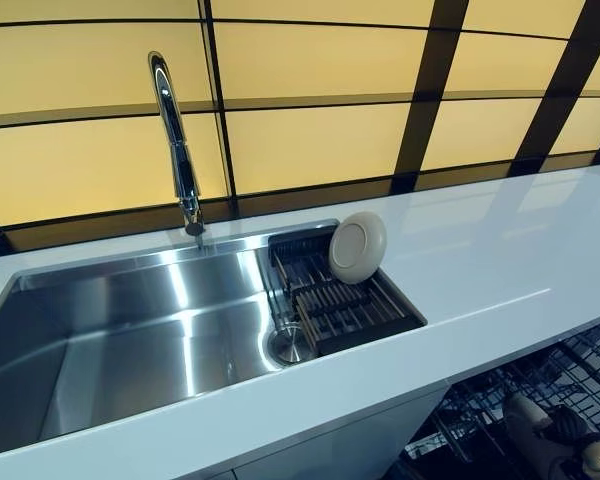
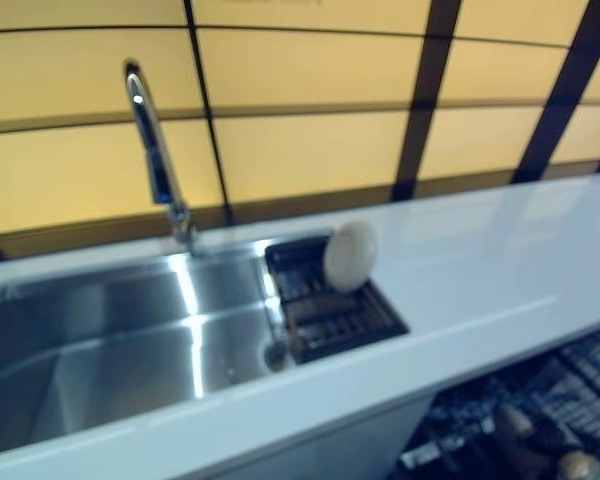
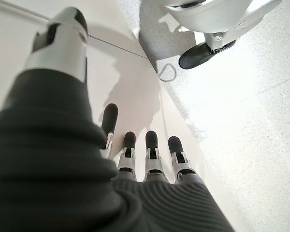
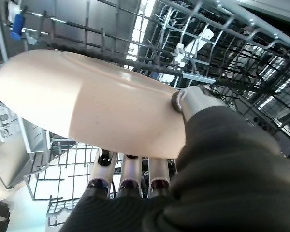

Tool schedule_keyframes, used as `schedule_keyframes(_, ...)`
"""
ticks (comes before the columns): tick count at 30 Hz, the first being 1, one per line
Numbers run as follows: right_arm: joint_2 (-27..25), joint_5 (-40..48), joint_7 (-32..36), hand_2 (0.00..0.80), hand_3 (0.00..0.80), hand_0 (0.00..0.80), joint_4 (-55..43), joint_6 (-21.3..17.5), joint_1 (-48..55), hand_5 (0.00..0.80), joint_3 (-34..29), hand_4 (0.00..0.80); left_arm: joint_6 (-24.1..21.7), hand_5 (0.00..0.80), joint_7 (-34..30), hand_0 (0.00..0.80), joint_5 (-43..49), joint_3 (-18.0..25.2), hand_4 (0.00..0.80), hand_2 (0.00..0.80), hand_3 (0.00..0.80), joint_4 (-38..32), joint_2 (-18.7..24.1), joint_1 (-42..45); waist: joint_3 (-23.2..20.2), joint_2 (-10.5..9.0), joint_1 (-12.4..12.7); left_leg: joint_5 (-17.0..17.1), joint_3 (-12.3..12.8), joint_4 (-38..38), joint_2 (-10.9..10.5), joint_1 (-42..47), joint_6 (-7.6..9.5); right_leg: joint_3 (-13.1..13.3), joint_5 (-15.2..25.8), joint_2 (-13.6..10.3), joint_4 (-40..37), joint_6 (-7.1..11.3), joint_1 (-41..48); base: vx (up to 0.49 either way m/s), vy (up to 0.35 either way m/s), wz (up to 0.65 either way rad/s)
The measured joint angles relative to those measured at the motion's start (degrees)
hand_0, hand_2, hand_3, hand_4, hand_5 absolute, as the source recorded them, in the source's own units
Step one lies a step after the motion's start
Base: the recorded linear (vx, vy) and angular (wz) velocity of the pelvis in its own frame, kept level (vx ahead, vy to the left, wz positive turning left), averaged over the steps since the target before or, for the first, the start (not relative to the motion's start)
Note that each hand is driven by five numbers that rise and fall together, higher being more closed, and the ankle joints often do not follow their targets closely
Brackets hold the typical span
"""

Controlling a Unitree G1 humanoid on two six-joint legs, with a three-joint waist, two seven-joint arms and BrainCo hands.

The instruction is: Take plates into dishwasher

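Note:
A cream plate (image 4: 96, 106) is pinched in my right hand (image 4: 193, 104), thumb on its upper face and fingers (image 4: 130, 179) under it. The plate hangs steeply tilted over the dark wire dishwasher rack (image 4: 232, 63). From the head, that hand (image 1: 568, 428) shows low at the right, inside the open dishwasher rack (image 1: 570, 375) below the counter. A second cream plate (image 1: 357, 247) stands on edge in the dark drying rack (image 1: 340, 310) at the right end of the sink. My left hand (image 3: 152, 145) hangs beside a white cabinet front with straight fingers and holds nothing.
The steel sink (image 1: 130, 330) with a tall chrome tap (image 1: 177, 140) fills the left of the white counter (image 1: 500, 250). A drain (image 1: 288, 343) sits by the drying rack. Yellow wall panels rise behind the counter.

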Motion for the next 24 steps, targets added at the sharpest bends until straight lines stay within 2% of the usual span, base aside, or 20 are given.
schedule_keyframes(24, 0.96, 1.76, -0.04, 0.800, 0.800, 0.800, 1.38, -0.41, -5.42, 0.800, 4.43, 0.800, 1.15, 0.000, -0.15, 0.000, 0.68, 0.03, 0.000, 0.000, 0.000, -0.71, 1.69, -2.63, 3.18, -1.01, 1.10, 0.01, 0.05, 1.13, 0.34, -1.97, -0.05, 0.29, 0.42, 0.43, 0.05, -0.42, -2.08, -0.007, -0.005, 0.00)
